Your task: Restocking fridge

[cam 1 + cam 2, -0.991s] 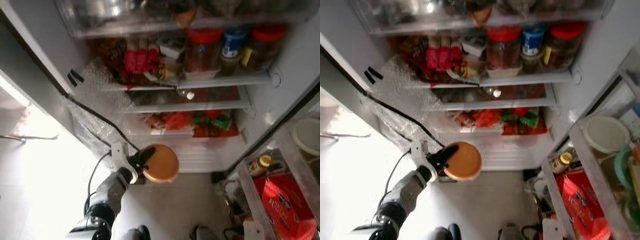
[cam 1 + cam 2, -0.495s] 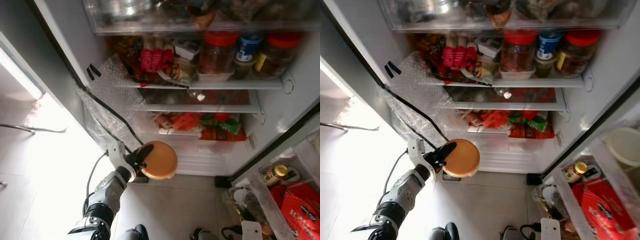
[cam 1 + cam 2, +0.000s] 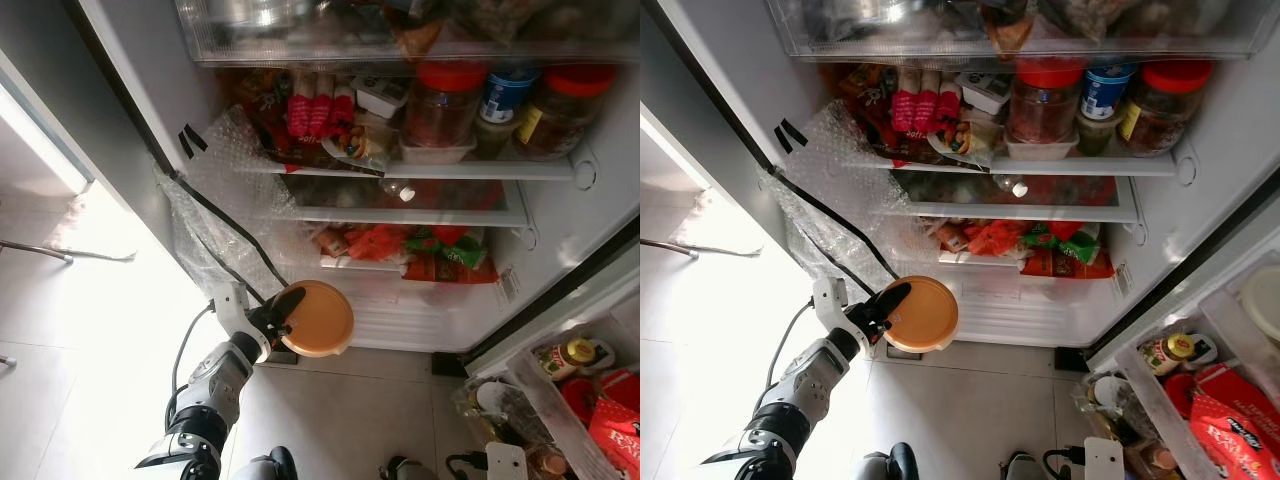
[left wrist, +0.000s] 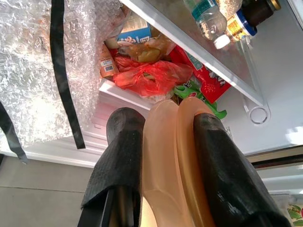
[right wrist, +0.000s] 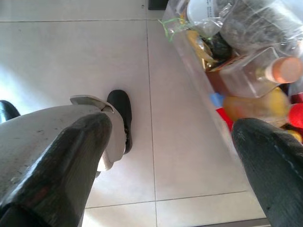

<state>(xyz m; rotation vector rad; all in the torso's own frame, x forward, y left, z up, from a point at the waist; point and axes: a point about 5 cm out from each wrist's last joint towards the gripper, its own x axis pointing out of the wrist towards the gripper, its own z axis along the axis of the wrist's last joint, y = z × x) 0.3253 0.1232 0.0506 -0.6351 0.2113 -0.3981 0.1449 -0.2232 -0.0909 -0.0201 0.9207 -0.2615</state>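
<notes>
1. left hand [image 3: 285, 312] is pinching the orange lidded tub [image 3: 318, 319] low in front of the open fridge [image 3: 560, 210], not shelved yet.
2. right hand [image 5: 165, 156] hangs spread over the floor, probably idle.

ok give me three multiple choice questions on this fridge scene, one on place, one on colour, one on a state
1. Where is the round orange plastic container?
A. on the top shelf
B. in the left gripper, before the open fridge
C. on the floor

2. What colour are the lids of the two big jars on the upper shelf?
A. red
B. green
C. white

3. How is the right gripper?
A. shut on a bottle
B. shut on a bag
C. open, holding nothing

Key: B, black fingers clamp the container's edge; A, both lids are red; C, its fingers stand wide apart over floor tiles.
</notes>
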